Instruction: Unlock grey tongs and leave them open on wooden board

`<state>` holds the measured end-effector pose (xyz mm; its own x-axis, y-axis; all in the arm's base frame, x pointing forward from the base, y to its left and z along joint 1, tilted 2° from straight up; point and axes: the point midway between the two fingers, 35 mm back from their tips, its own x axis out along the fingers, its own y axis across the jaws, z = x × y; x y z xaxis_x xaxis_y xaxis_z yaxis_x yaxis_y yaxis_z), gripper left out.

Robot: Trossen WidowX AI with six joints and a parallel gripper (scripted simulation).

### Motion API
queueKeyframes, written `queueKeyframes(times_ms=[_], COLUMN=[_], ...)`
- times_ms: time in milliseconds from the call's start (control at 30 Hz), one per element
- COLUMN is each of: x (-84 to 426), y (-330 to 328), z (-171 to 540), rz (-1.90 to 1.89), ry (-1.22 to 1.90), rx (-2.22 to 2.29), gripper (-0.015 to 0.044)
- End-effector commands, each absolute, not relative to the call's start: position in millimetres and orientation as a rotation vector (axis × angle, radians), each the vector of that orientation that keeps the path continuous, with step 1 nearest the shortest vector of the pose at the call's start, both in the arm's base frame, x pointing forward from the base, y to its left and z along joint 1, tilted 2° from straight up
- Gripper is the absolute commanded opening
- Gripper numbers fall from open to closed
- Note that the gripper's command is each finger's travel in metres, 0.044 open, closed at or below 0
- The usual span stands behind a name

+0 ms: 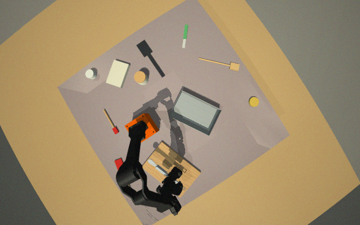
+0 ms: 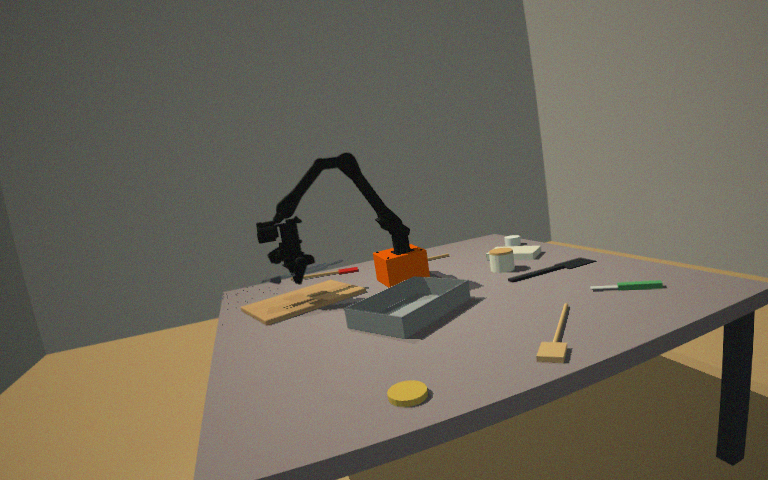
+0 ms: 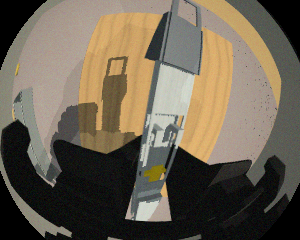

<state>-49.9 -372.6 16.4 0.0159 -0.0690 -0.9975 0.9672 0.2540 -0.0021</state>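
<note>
The grey tongs [image 1: 157,167] [image 2: 272,280] [image 3: 176,87] hang above the wooden board [image 1: 191,173] [image 2: 269,312] [image 3: 105,35], roughly level, their shadow on it. My gripper [image 1: 172,178] [image 2: 298,279] [image 3: 153,140] points down and is shut on the tongs near their middle. The wire loop end is at the top in the wrist view; the pale tip end shows at the upper left of the gripper in the top view. The tongs' arms look close together; whether the lock is engaged I cannot tell. A yellow patch shows between the fingers. The roasting tin [image 1: 193,124] [image 2: 373,321] [image 3: 32,135] holds no tongs.
The orange arm base [image 1: 149,134] [image 2: 401,270] stands close to board and tin. A red-headed tool [image 1: 115,130] lies beyond the base, and a red piece [image 1: 118,163] is partly under the arm. A lidded jar [image 1: 140,77], a black spatula [image 1: 156,65] and a yellow disc [image 1: 253,101] are farther off.
</note>
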Motion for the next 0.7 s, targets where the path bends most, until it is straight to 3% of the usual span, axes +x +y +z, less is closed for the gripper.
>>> queueKeyframes(times_ms=[0,400,667], x=[-49.8,-49.3,-49.3], y=[-371.3,-370.1,-370.4], z=[7.8,-4.1,-1.7], rz=[-1.046,-1.045,-1.043], ry=[1.267,1.267,1.266], rx=[0.978,0.978,0.975], gripper=[-0.015,-0.015,0.006])
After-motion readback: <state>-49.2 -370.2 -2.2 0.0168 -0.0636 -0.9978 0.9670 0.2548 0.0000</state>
